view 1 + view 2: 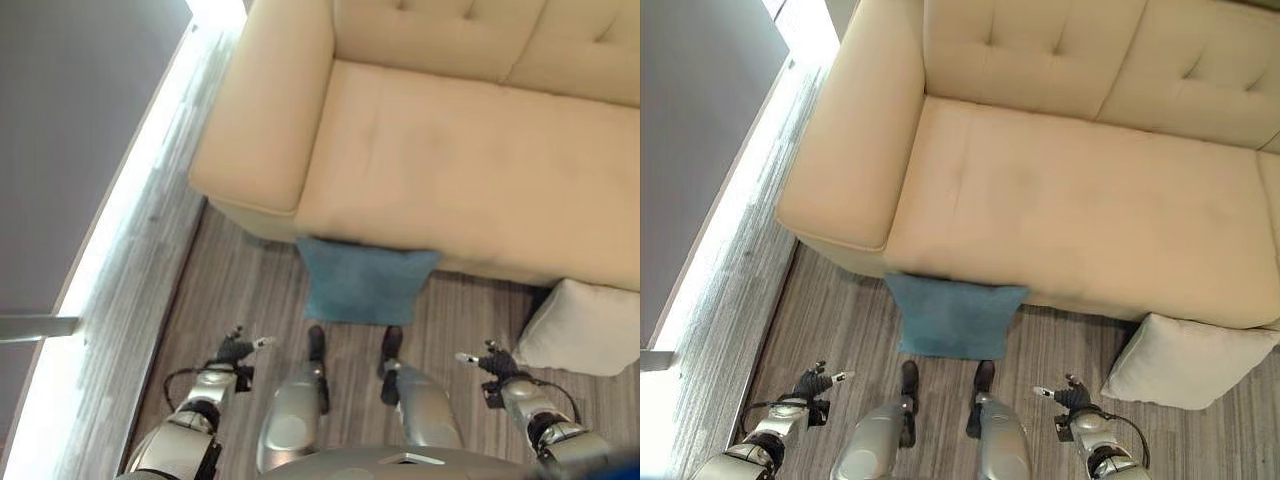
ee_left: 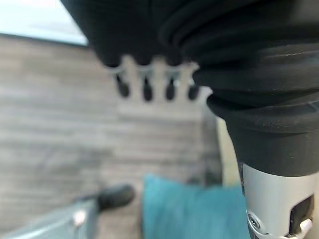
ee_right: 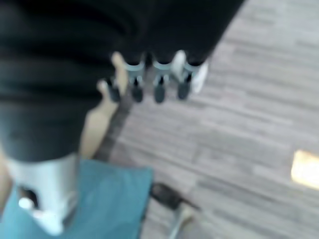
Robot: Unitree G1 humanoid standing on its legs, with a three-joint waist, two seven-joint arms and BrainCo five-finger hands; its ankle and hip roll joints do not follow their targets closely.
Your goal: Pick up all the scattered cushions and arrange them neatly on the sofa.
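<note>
So there's a cream sofa (image 1: pixel 1060 200) with a tufted back, and its seat has no cushions on it. Both cushions are down on the grey wood-look floor (image 1: pixel 840 310). The teal cushion (image 1: pixel 955 315) leans right against the sofa's front edge, near the armrest end on the robot's left, with its top edge resting against the seat front. The off-white cushion (image 1: pixel 1185 360) sits further along to the right, also touching the sofa's front edge, kind of leaning against it.

Left hand (image 1: pixel 238 350) hangs low over the floor to the left of the teal cushion, fingers straight and relaxed, holding nothing. Right hand (image 1: pixel 486 362) is the same deal, loose fingers, empty, sitting between the two cushions and just beside the off-white one.
</note>
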